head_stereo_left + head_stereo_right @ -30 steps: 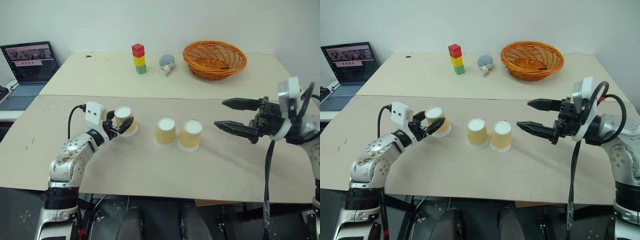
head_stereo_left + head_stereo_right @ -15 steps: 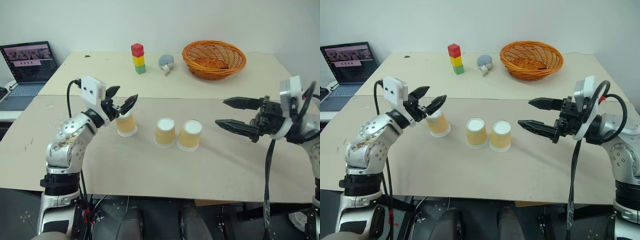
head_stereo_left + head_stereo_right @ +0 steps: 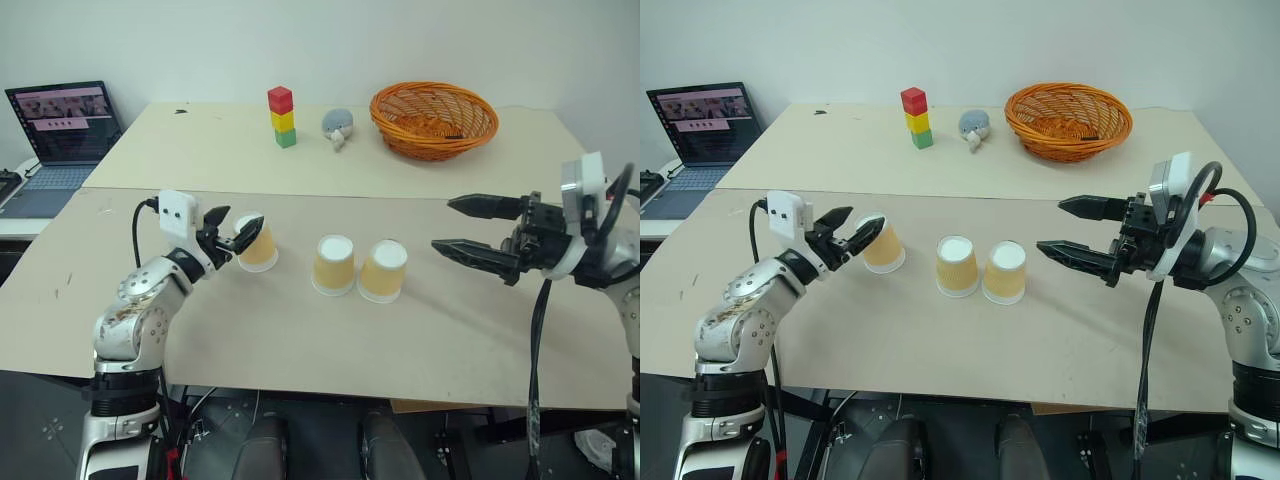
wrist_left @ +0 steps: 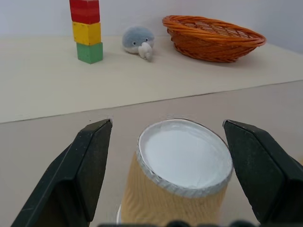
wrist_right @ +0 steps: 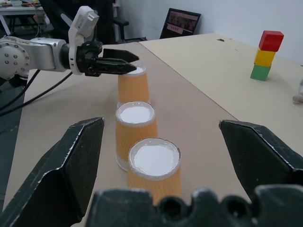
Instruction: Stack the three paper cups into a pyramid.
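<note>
cup (image 4: 179, 176) between left gripper (image 3: 229, 232) fingers, untouched | gripper spread | right gripper (image 3: 470, 229) spread

The laptop (image 3: 58, 140) is cut off at the frame's edge, its screen content too small to read.

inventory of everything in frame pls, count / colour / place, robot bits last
paper cups: 3, tan-orange with white bases up, upside down in a row on the near table; two to the right touching, the left one apart.
block tower: 1, red on yellow on green, far table.
plush toy: 1, grey, far table between tower and basket.
basket: 1, orange wicker, far table, right.
laptop: 1, open, screen on, far left.
tables: 2, beige, butted together.
left gripper: black fingers open either side of the left cup, not closed on it.
right gripper: open, holding nothing, right of the cups.
</note>
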Available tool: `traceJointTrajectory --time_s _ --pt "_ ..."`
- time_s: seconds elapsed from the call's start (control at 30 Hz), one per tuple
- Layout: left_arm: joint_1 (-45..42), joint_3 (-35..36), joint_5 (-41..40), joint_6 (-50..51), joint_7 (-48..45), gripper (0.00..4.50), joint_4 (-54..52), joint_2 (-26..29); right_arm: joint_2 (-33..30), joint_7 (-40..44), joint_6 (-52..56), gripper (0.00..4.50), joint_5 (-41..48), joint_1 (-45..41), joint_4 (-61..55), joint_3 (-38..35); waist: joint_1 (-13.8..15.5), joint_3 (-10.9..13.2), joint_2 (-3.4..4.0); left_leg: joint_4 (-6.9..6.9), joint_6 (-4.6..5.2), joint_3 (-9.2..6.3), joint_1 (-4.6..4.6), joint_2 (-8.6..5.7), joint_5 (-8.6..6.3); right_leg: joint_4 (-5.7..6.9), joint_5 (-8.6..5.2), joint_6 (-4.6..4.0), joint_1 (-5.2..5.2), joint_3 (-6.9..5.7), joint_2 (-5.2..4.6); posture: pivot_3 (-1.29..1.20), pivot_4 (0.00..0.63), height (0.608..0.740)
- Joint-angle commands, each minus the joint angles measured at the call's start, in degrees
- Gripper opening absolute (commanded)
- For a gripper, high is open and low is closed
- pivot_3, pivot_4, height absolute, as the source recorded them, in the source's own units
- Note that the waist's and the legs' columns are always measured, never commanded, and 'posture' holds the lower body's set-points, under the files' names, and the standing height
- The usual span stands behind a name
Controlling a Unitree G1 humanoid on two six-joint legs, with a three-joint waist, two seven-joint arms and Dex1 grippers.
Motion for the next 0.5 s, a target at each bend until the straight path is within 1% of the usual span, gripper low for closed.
traceJointTrajectory --time_s 0.03,0.5 --pt "-1.3 -0.3 0.0 -0.4 -0.2 3.96 -1.6 -0.2 -1.3 -0.5 -0.2 4.50 1.4 -0.4 -2.0 -2.8 0.0 0.0 0.00 0.00 0.00 0.00 0.00 0.00 0.00 0.00 0.00 0.00 0.00 0.00 0.01 0.00 0.150 0.638" --pt "-0.9 -1.4 2.3 -1.1 0.6 3.96 0.1 -1.0 -1.8 -1.9 0.4 4.50 2.0 -0.3 -2.3 -2.8 0.0 0.0 0.00 0.00 0.00 0.00 0.00 0.00 0.00 0.00 0.00 0.00 0.00 0.00 0.01 0.00 0.150 0.638"
